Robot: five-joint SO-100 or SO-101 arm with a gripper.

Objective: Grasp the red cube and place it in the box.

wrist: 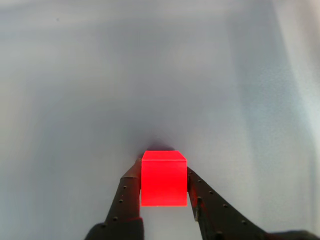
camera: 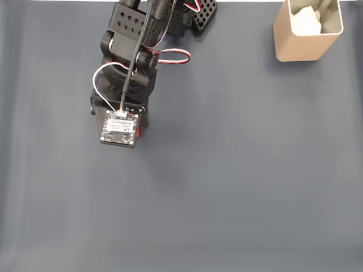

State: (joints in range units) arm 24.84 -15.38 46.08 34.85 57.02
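— Where is the cube?

— The cube (wrist: 164,178) sits between my two fingers (wrist: 125,200) in the wrist view. My hand (wrist: 164,172) is grasping it: one finger touches its left face, the other its right face. In the fixed view my arm (camera: 127,73) covers it from above, and I see just a thin red edge (camera: 140,133) beside the small circuit board (camera: 119,128) on my wrist.

— Is it lifted from the table?

— I cannot tell. The grey table (wrist: 160,75) is blurred behind the cube, with a dark shadow just at its top edge.

— And the box?

— The box (camera: 300,45) stands upright at the top right corner of the fixed view, well apart from my hand. Something white (camera: 306,21) lies inside it.
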